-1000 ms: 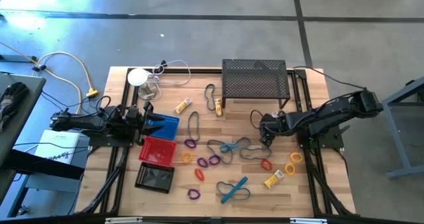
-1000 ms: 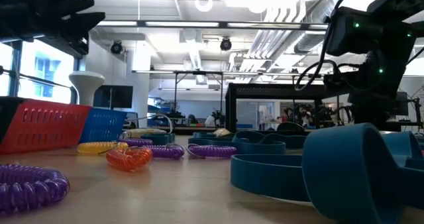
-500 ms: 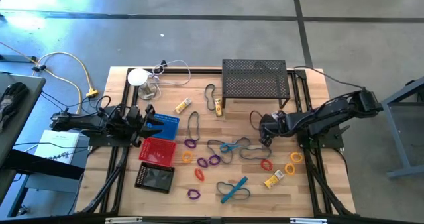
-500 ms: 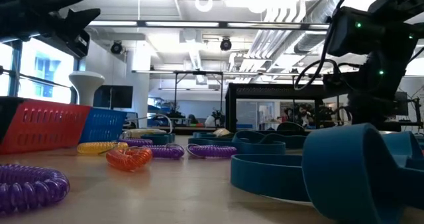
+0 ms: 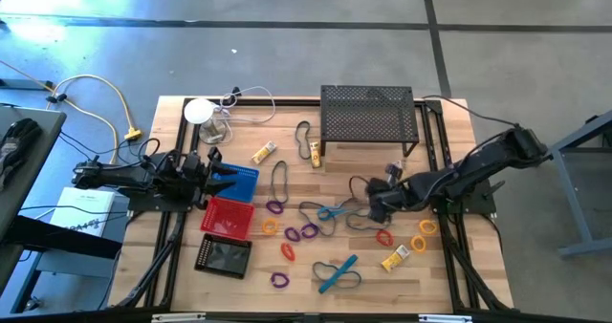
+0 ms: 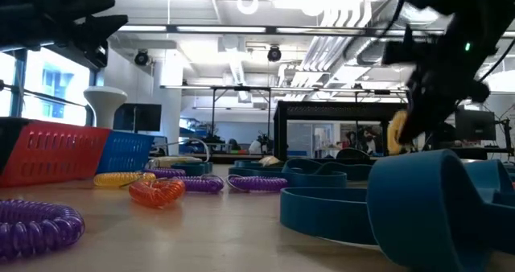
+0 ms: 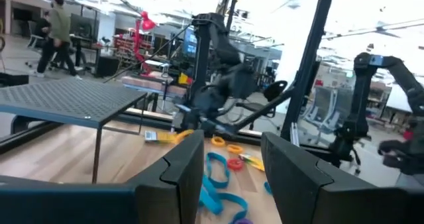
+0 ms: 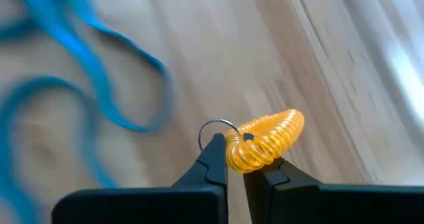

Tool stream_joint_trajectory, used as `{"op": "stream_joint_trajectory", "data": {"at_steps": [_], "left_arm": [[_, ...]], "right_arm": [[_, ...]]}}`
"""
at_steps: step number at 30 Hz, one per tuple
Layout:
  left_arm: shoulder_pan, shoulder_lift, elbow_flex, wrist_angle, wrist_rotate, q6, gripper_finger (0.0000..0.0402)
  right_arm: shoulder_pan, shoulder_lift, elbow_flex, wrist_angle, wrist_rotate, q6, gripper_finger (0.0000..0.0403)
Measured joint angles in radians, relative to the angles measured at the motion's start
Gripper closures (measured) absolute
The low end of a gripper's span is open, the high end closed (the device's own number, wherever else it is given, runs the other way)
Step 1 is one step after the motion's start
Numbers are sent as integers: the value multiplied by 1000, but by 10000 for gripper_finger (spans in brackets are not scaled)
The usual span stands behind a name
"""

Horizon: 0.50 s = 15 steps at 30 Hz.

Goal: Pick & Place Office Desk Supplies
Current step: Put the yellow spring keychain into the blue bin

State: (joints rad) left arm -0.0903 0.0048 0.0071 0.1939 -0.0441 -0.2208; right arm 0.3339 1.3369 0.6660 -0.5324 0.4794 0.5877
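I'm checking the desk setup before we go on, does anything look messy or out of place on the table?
Yes. Loose coil rings and elastic loops lie scattered over the table rather than in the red bin or blue bin. The right claw grips a yellow coil ring above the wood. The left claw waits by the bins.

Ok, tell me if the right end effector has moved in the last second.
Yes. The right end effector, shut on a yellow coil ring, has shifted toward the table's left and away from the black mesh shelf.
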Motion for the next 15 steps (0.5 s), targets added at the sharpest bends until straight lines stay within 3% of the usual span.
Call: {"op": "stream_joint_trajectory", "data": {"at_steps": [3,7,11,15], "left_arm": [[0,7,0,19,0,-20,254],[-13,79,0,100,-3,-39,254],[-69,235,0,294,-3,-40,254],[-150,465,0,565,-13,-16,254]], "right_arm": [[62,0,49,46,23,-71,393],[113,-1,86,236,7,-277,392],[123,-1,102,444,-66,-481,393],[122,-2,109,585,-149,-619,393]]}}
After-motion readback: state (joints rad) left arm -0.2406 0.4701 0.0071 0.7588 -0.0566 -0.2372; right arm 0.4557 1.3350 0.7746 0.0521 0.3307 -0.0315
